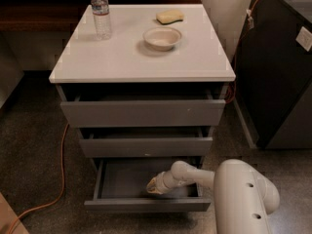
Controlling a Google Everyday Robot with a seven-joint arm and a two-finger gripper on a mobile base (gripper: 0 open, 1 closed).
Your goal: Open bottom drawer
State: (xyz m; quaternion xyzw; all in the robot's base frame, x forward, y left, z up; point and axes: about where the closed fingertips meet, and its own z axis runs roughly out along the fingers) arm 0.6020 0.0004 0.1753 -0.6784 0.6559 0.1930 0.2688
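The bottom drawer of the grey cabinet is pulled out, showing its shallow grey tray interior. Its slim plain front faces me at the lowest tier. My gripper reaches from the white arm at the lower right into the open drawer, just behind the front panel near its middle. The middle drawer and the tall top drawer stand above it, each slightly out.
On the white cabinet top stand a water bottle, a white bowl and a yellow sponge. An orange cable runs along the floor at left. A dark cabinet stands at right.
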